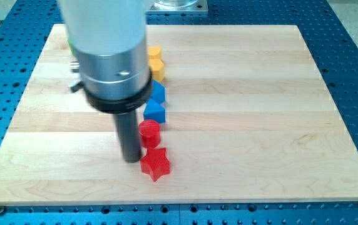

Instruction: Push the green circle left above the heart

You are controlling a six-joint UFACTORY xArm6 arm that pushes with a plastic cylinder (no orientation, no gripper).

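Note:
My tip (131, 160) rests on the board just left of a red cylinder (149, 132) and a red star (155, 164), close to both. The wide arm body (107, 56) hides much of the board's upper left. A thin sliver of green (71, 45) shows at the arm's left edge; its shape is hidden. Two yellow blocks (155, 52) (157, 67) sit near the view's top, partly hidden by the arm, so I cannot tell which one is a heart.
Two blue blocks (158, 92) (155, 112) lie between the yellow blocks and the red cylinder, so the blocks form one column. The wooden board (260, 125) lies on a blue perforated table.

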